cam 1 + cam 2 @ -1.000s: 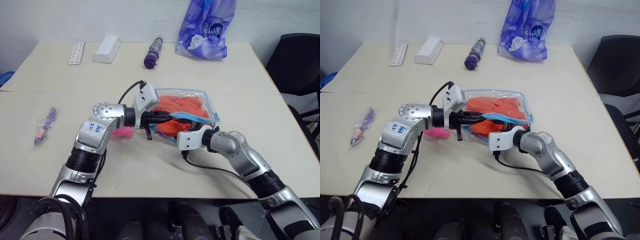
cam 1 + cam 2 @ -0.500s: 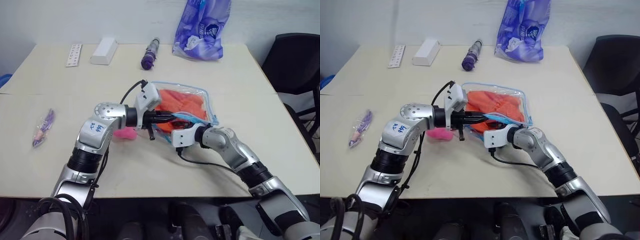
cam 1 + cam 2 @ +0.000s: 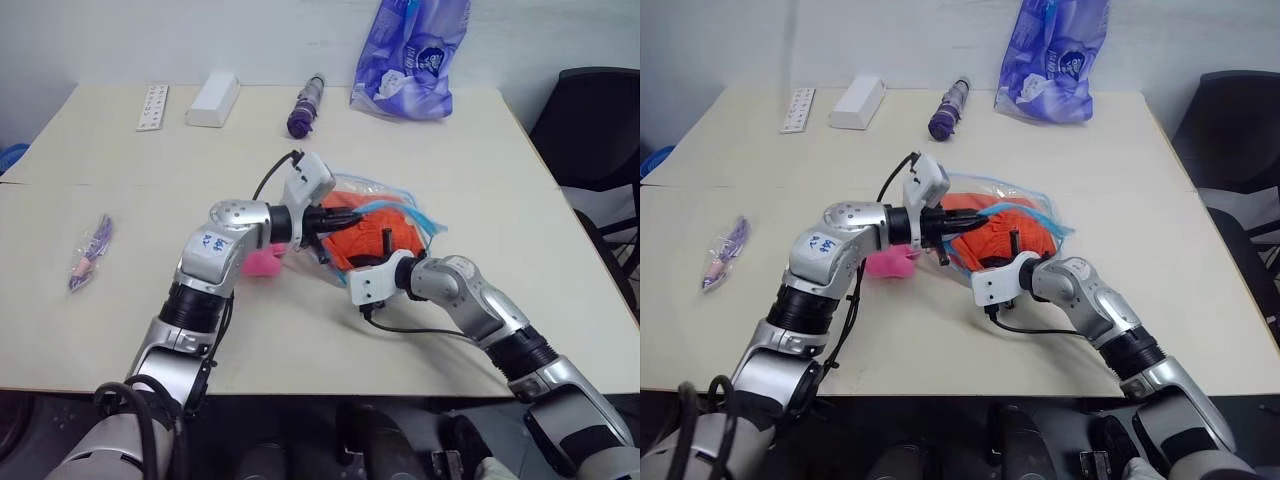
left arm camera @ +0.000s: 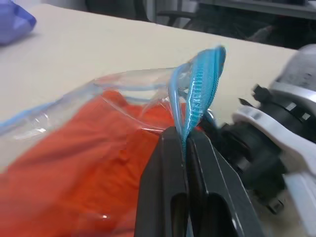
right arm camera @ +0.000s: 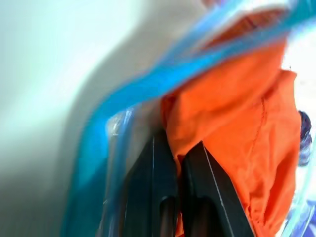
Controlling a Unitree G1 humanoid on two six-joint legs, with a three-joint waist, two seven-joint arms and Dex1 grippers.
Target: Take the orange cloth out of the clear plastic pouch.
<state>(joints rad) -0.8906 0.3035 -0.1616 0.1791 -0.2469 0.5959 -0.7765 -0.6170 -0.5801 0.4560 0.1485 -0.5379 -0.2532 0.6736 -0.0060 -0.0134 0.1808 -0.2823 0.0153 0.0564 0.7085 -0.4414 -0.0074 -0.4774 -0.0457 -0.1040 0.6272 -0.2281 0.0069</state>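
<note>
The clear plastic pouch [image 3: 402,196] lies mid-table with its light blue zipper edge [image 4: 202,74] pulled up. My left gripper [image 4: 185,136] is shut on that edge and holds it raised, so the mouth gapes. The orange cloth [image 3: 362,238] is bunched inside the pouch and bulges at the mouth. My right gripper [image 5: 180,148] reaches into the mouth from the near side and is shut on a fold of the orange cloth [image 5: 237,113]. The pouch's pink pompom [image 3: 262,262] rests on the table beside my left forearm.
A purple-blue printed bag [image 3: 410,60] stands at the far edge, with a purple rolled item [image 3: 306,105], a white box [image 3: 213,98] and a white strip [image 3: 152,106] to its left. A small packet [image 3: 90,252] lies at the left. A black chair [image 3: 595,130] is beyond the table's right side.
My right gripper has gone from open to shut on the cloth inside the pouch mouth. My left gripper has lifted the zipper edge a little higher and farther away, and the pouch has bunched up.
</note>
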